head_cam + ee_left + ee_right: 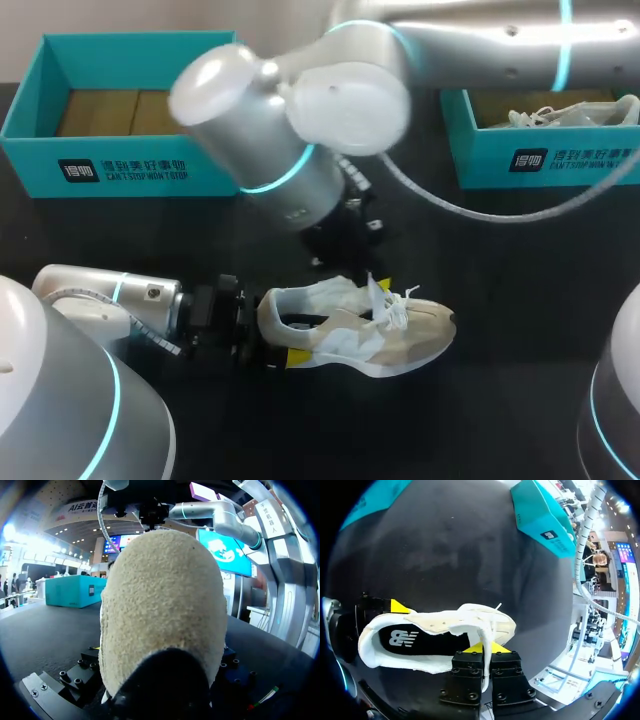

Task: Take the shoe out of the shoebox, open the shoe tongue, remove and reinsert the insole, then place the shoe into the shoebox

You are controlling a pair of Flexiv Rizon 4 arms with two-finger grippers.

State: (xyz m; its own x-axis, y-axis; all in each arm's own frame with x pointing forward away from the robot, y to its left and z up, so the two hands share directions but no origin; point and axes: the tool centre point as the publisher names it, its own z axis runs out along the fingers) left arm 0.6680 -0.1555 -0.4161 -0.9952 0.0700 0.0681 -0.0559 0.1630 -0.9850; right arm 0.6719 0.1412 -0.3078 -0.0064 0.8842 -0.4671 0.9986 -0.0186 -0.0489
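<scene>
Lying out on the black table point(520, 300), clear of both boxes, the shoe point(400, 335) is seen with its heel toward the robot's left and its toe toward the right. Whether the sole rests fully on the table cannot be told.

- Left gripper point(283, 335): closed on the heel. One yellow tip is seen on the near side in the head view, and the other is seen on the far side in the right wrist view. In the left wrist view the fuzzy beige heel point(162, 615) is pressed close ahead of the gripper, and the tips are hidden.
- Right arm: brought in from the upper right, past the middle, above the shoe. Right gripper point(486, 648): its fingers are drawn nearly together, with the white tongue point(483, 632) pinched between the yellow tips at the shoe's opening.
- Insole point(415, 640): dark and seated inside the shoe, exposed from the heel to the tongue.
- Laces point(398, 303): white, loosely bunched over the midfoot.
- Left teal shoebox point(120, 165): at the far left of the table, open, with a brown lining visible.
- Right teal shoebox point(540, 160): at the far right, open, with a pale laced shoe inside.
</scene>
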